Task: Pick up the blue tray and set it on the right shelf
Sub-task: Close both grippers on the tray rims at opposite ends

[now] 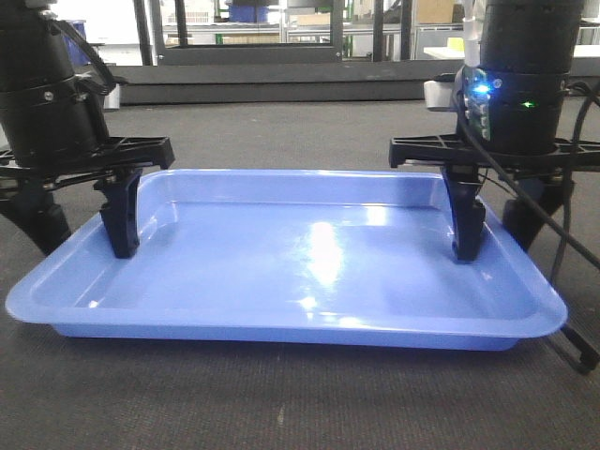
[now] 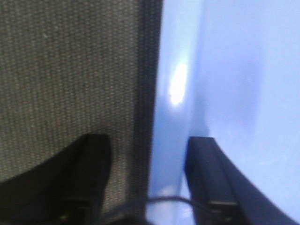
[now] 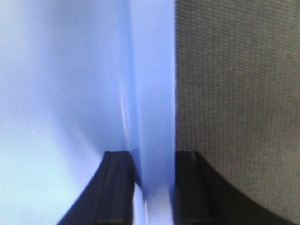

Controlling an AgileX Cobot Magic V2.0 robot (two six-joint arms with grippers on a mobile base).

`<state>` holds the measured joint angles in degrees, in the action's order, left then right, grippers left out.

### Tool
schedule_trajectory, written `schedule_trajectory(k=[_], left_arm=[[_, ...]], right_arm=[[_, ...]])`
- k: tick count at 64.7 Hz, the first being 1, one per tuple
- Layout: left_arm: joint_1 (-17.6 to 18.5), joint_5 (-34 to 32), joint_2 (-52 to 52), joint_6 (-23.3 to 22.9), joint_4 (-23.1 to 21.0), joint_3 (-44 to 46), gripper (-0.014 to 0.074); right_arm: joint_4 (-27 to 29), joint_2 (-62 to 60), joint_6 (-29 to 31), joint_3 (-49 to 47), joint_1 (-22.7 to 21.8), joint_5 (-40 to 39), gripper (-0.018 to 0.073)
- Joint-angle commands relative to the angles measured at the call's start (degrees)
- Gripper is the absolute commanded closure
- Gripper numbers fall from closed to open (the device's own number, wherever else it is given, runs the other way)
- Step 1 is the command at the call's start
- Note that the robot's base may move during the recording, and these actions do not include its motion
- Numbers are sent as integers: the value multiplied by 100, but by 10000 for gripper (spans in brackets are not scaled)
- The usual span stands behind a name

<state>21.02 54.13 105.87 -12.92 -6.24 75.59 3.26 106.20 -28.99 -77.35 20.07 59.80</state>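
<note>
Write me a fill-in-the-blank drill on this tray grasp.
The tray is ___ in colour. The left gripper has one finger inside the tray and one ___ its rim. Mat shows between that outer finger and the rim, so this gripper is ___. The fingers of the right gripper straddle the tray's ___ rim.
Missing: blue; outside; open; right.

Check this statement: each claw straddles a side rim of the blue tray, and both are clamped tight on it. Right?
Only the right claw is clamped. The left wrist view shows the left claw open, its outer finger clear of the rim of the blue tray.
</note>
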Motion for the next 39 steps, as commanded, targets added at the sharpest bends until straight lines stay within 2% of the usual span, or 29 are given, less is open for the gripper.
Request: schedule_trajectory(k=[1,9,17,39], left_arm=[[45,-33,-246,-51,-51,150,464],[45,-23,-246,-51,-51,150,567],[45,-1,-246,-51,-51,150,625],[45,34,-246,-51,-51,150,636]], right_arm=[[-95,-280,-12,-169,-3,2,371],[-95,-280,-12,-169,-3,-26,417],[-95,-280,-12,-169,-3,-38,417],[-101,-280,-5,-169,-3,-68,418]])
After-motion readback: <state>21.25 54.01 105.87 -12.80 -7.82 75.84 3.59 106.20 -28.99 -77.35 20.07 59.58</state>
